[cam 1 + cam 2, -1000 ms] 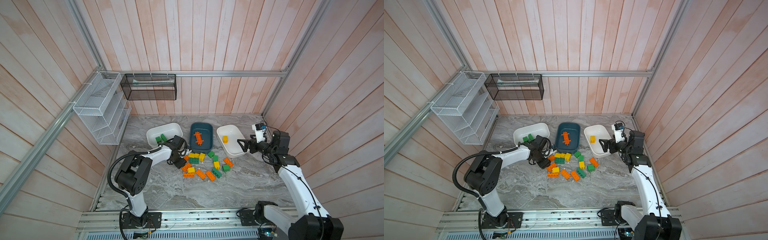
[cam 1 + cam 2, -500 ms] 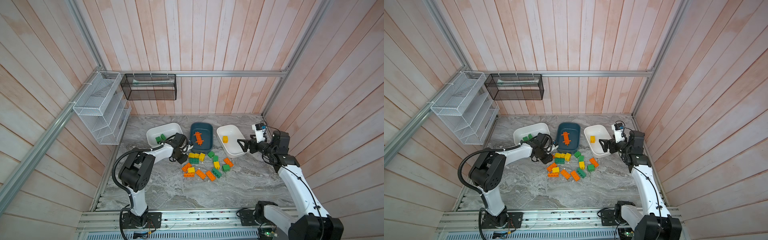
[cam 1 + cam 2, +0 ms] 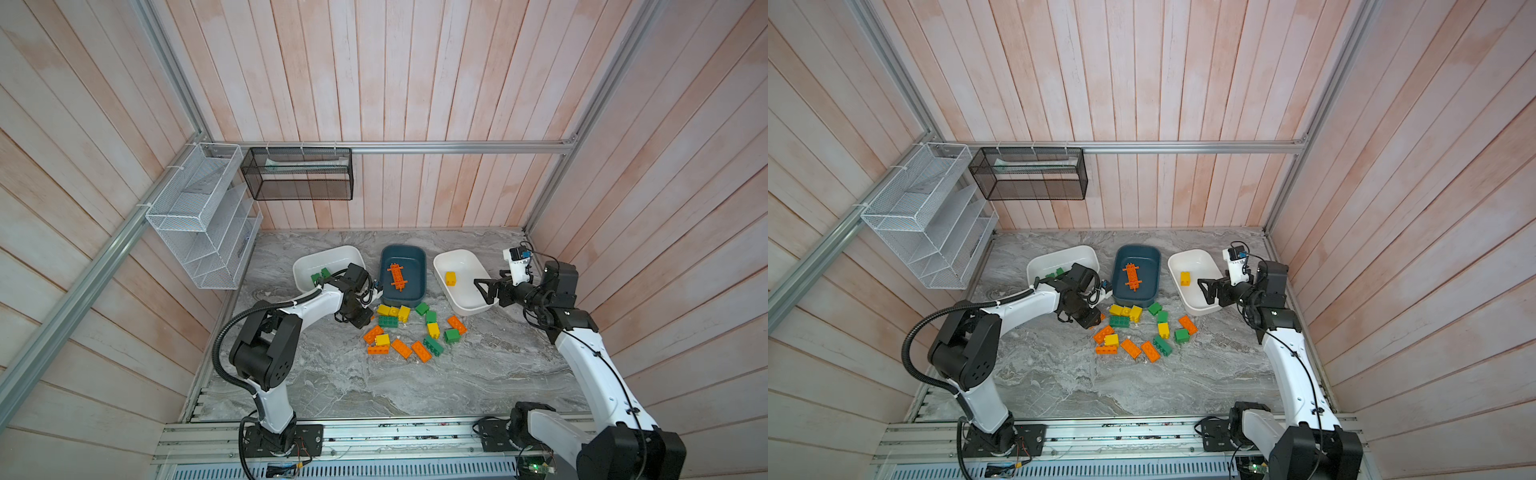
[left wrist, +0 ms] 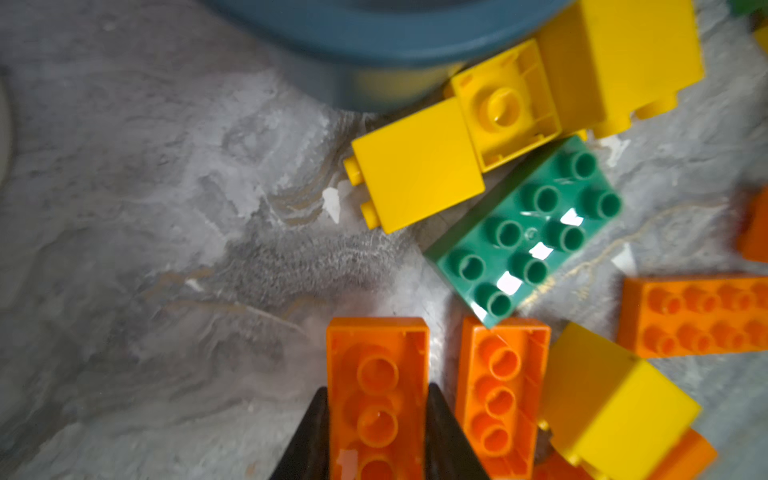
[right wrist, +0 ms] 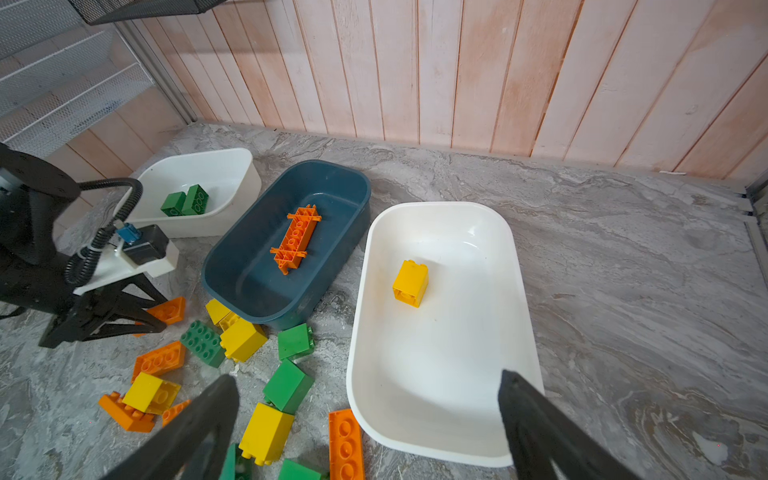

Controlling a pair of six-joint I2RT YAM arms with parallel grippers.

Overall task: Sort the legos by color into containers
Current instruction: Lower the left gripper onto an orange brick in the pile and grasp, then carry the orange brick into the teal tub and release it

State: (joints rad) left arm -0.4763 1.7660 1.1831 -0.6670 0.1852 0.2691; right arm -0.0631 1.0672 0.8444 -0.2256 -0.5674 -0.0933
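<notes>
Tubs: three. The left white tub (image 3: 332, 254) holds two green bricks (image 5: 185, 201), the teal tub (image 3: 417, 254) one long orange piece (image 3: 397, 277), and the right white tub (image 3: 467, 257) one yellow brick (image 3: 450, 278).
Loose legos (image 3: 415, 330): about sixteen, colours mixed, on the marble table (image 3: 332, 386) in front of the tubs.
Around: white wire rack (image 3: 199, 216) and black mesh basket (image 3: 299, 174) on the walls.
Left gripper (image 4: 376, 390): clamped on an upturned orange brick (image 4: 376, 353) at the pile's edge, with a second orange brick (image 4: 500, 374) just beside it.
Right gripper (image 5: 368, 376): jaws spread wide, empty, over the right white tub's near end.

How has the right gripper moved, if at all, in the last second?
No. The right gripper still hangs open at the same spot by the right rim of the white tub that holds one yellow brick.
</notes>
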